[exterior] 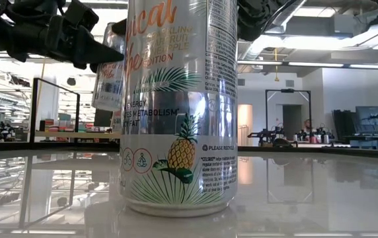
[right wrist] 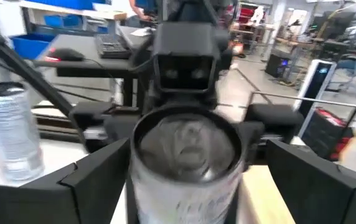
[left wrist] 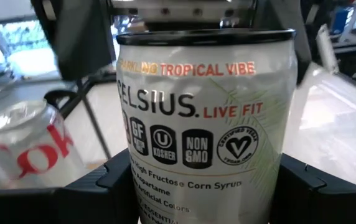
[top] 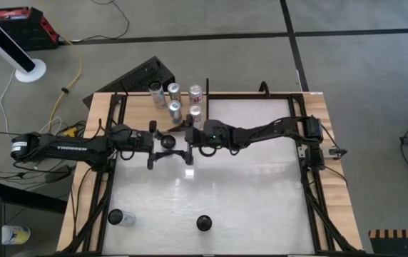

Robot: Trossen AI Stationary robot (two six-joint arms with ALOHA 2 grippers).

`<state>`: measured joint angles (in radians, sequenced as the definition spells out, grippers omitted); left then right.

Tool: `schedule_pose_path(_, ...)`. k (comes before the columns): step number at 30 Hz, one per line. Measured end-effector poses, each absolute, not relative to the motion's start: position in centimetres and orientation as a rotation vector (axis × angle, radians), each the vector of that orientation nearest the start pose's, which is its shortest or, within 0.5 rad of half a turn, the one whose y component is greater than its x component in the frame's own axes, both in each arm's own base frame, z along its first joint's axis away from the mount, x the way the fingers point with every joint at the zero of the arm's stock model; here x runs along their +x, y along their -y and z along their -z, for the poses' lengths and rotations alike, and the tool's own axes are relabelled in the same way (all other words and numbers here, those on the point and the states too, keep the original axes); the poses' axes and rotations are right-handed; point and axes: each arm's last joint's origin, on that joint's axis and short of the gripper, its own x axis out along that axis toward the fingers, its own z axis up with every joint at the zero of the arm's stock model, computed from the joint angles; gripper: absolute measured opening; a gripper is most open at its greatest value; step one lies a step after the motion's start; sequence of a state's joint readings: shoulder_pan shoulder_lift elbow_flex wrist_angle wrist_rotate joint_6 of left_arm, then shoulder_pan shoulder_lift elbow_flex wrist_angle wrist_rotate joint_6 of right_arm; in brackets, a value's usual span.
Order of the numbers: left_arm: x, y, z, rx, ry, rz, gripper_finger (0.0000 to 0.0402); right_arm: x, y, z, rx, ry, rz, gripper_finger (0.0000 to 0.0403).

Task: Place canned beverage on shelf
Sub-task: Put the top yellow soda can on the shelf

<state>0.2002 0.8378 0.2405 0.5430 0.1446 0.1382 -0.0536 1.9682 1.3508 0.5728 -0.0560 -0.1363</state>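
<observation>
A silver Celsius can (left wrist: 203, 124) hangs in the air over the middle of the table, between my two grippers. It also shows in the high view (top: 168, 140) and, behind a closer can, in the low view (exterior: 108, 76). My left gripper (top: 162, 143) comes from the table's left and is shut on it. My right gripper (right wrist: 193, 146) comes from the right and is open, one finger on either side of the can's top end (right wrist: 187, 140). The pale wooden shelf (exterior: 57, 134), with its black upright, stands at the far edge. My left gripper pinches the can's round wall (left wrist: 134, 177) between its two fingers (left wrist: 112, 180), below the middle of the can. The fingers come level from the table's left. The can is lifted clear of the table, roughly upright with a slight tilt.
Several cans (top: 175, 93) stand grouped at the far edge by the shelf, among them a Diet Coke can (left wrist: 22, 149). A pineapple-print can (exterior: 179, 106) stands near the front edge (top: 203, 223). Another can (top: 122, 218) stands at the front left.
</observation>
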Motion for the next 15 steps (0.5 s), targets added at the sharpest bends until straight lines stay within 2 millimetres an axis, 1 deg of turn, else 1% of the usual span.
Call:
schedule_pose_path(9,17.31,-3.3,-20.69,0.15,-0.057,-0.125,0.023,45.3,2.6,-25.15,-0.137,-0.039,0.008,0.0372)
schedule_pose_path(15,17.31,-3.39,-21.0,0.149,-0.027,-0.159,0.023,45.26,3.24,-25.15,-0.099,-0.039,0.022,0.0359)
